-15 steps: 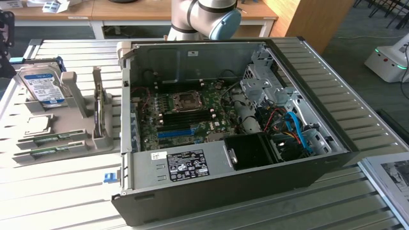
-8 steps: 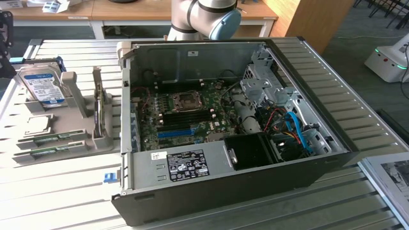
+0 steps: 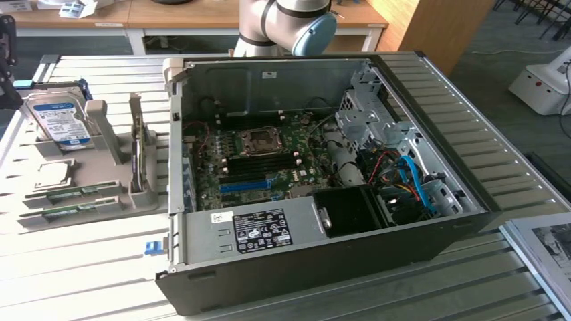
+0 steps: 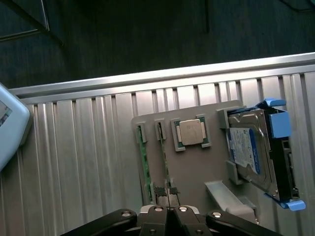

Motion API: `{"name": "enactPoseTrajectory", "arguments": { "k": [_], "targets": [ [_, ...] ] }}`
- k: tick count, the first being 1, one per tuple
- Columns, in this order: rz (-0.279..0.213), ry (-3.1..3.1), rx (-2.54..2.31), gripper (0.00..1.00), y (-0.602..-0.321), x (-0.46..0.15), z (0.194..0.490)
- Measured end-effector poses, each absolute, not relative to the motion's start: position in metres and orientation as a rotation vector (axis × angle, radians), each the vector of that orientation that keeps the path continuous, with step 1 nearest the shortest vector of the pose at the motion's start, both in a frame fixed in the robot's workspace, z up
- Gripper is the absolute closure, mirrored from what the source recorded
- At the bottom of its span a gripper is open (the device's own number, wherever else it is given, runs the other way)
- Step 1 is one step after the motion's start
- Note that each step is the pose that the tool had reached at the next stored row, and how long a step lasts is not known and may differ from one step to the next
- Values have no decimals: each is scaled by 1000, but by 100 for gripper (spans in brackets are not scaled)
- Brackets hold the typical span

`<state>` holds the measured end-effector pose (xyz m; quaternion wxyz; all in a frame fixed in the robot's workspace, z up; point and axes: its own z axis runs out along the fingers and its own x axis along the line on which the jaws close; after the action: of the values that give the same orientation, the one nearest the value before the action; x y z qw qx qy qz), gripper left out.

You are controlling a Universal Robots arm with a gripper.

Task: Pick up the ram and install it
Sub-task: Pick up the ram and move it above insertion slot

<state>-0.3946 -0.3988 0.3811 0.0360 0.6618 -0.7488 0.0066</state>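
Grey holder (image 4: 197, 167) slots hold ram (image 4: 143, 157), processor (image 4: 191, 132), hard drive (image 4: 246, 152).

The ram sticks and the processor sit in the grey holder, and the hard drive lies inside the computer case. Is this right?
No. The exterior view shows the hard drive standing in the grey holder, outside the computer case. The rest is right.
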Motion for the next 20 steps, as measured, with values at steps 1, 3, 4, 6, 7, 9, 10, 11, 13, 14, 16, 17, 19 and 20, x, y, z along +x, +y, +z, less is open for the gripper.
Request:
{"name": "enactPoseTrajectory", "arguments": {
  "k": [1, 3, 4, 6, 7, 9, 10, 11, 13, 14, 16, 17, 19, 20],
  "targets": [
    [21, -2292, 2042, 90, -399, -395, 381],
    [22, -2276, 2059, 90, -399, -395, 381],
    [22, -2268, 2069, 90, -399, -395, 381],
    [23, -2251, 2088, 90, -399, -395, 381],
    [24, -2242, 2097, 90, -399, -395, 381],
    [24, -2226, 2115, 90, -399, -395, 381],
    [25, -2217, 2124, 90, -399, -395, 381],
    [25, -2207, 2134, 90, -399, -395, 381],
    [26, -2190, 2152, 90, -399, -395, 381],
    [27, -2181, 2161, 90, -399, -395, 381],
    [28, -2164, 2179, 90, -399, -395, 381],
    [28, -2155, 2187, 90, -399, -395, 381],
    [29, -2137, 2205, 90, -399, -395, 381],
    [29, -2129, 2213, 90, -399, -395, 381]
  ]
}}
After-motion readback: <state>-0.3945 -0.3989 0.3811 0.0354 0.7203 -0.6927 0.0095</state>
